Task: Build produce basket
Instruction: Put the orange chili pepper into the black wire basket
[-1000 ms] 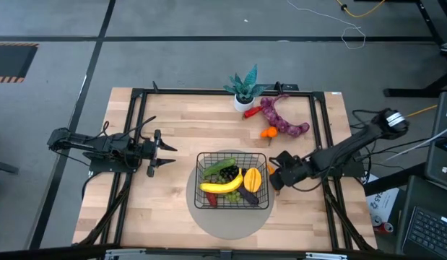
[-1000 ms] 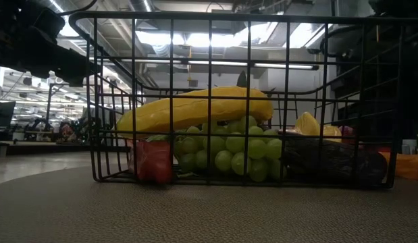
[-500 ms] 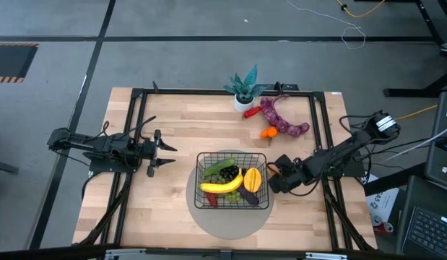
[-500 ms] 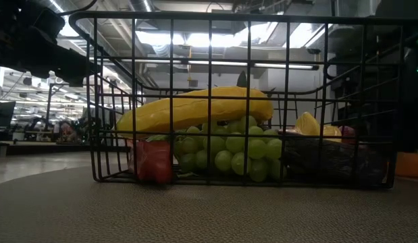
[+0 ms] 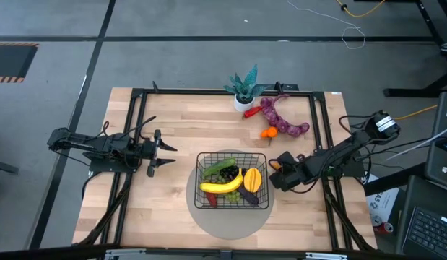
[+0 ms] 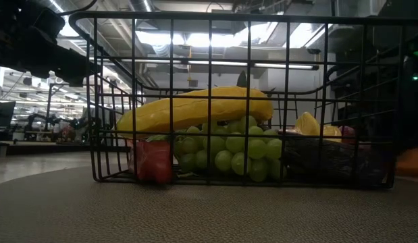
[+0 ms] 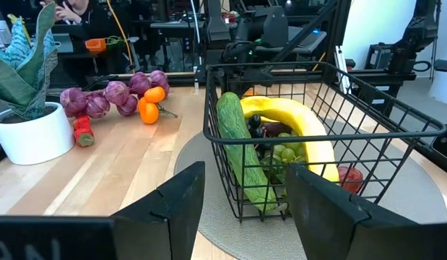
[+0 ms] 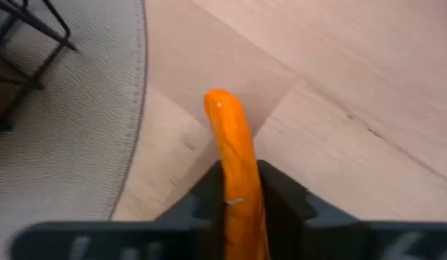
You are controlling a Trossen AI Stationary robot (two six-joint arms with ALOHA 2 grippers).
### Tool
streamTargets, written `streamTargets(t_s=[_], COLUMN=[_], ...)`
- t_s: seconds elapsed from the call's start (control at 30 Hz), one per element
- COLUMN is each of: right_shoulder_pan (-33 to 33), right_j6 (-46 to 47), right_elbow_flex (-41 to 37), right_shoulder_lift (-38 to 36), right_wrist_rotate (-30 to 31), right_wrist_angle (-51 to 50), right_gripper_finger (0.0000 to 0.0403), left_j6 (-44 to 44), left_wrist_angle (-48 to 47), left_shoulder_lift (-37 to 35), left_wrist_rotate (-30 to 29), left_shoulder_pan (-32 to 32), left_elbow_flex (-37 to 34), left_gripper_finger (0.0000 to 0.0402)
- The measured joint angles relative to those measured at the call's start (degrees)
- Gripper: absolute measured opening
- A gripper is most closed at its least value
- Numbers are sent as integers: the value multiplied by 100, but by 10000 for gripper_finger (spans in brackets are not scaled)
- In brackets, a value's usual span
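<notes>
Right now my right gripper [image 8: 237,189] clamps the carrot [image 8: 234,155], just beside the basket [image 5: 233,180].
Left gripper [image 5: 167,153] open, well apart; carrot looks abt level w/ table, hard to tell.

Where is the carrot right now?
The carrot is pinched in the right end effector, just right of the basket, above the wooden table.

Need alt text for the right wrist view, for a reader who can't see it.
The right gripper is closed on an orange carrot, its tip pointing out over the wooden table. The grey round mat lies alongside, with a corner of the basket on it.
</notes>
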Motion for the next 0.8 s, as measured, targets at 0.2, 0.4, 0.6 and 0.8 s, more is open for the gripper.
streamTargets(t_s=[0.2, 0.4, 0.6, 0.8], right_shoulder_pan=[-65, -140, -134, -133], right_j6=[123, 858, 486, -2222], right_elbow_flex=[107, 921, 1922, 2762], right_shoulder_lift=[-312, -655, -855, -889], right_wrist_rotate=[379, 915, 2472, 3315], right_wrist_angle=[-1422, -3613, -4109, -2164], right_gripper_finger=[44, 44, 44, 44], left_j6=[0, 0, 0, 0], left_wrist_angle=[-1, -2, 0, 0], left_shoulder_lift=[2, 0, 0, 0], left_wrist_rotate=[-2, -2, -2, -2], left_shoulder_pan=[1, 0, 2, 0], left_elbow_flex=[1, 0, 0, 1], left_gripper_finger=[188, 188, 188, 188])
